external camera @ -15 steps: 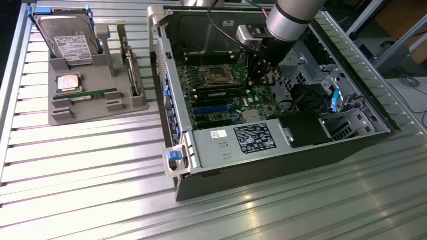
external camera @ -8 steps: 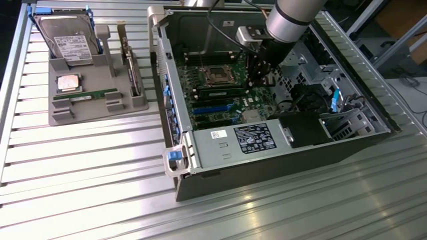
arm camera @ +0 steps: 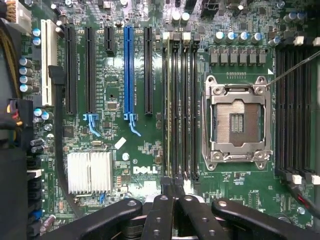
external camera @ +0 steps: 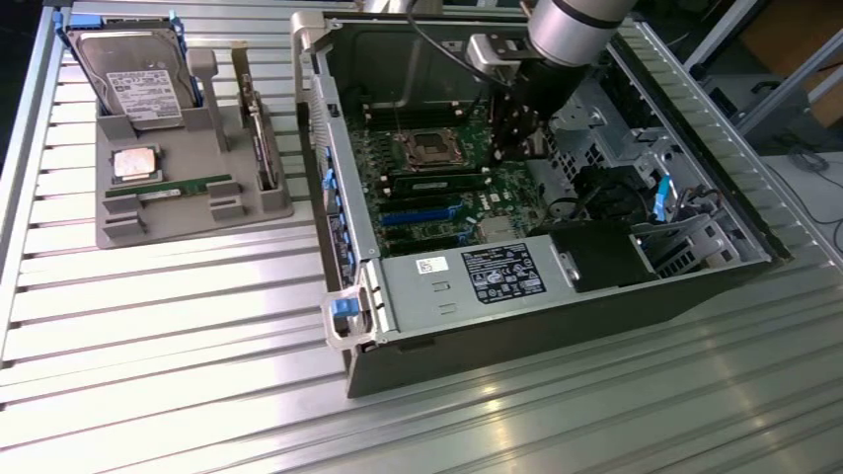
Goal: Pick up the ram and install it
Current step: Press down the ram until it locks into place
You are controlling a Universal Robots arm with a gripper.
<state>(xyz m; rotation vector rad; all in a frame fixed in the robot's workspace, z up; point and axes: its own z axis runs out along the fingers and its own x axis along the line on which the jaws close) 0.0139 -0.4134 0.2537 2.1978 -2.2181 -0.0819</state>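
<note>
The black robot hand (arm camera: 172,192), fingers pressed together, is hovering over the long, thin green ram stick (arm camera: 167,107) sitting in a black motherboard slot (arm camera: 175,107).

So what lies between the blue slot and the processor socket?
In the wrist view: one black slot, then a bank of long memory slots.

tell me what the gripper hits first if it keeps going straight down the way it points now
Probably the memory slots on the Dell motherboard, beside the empty CPU socket. The gripper points right at that slot bank, though its height above them is unclear.
</note>
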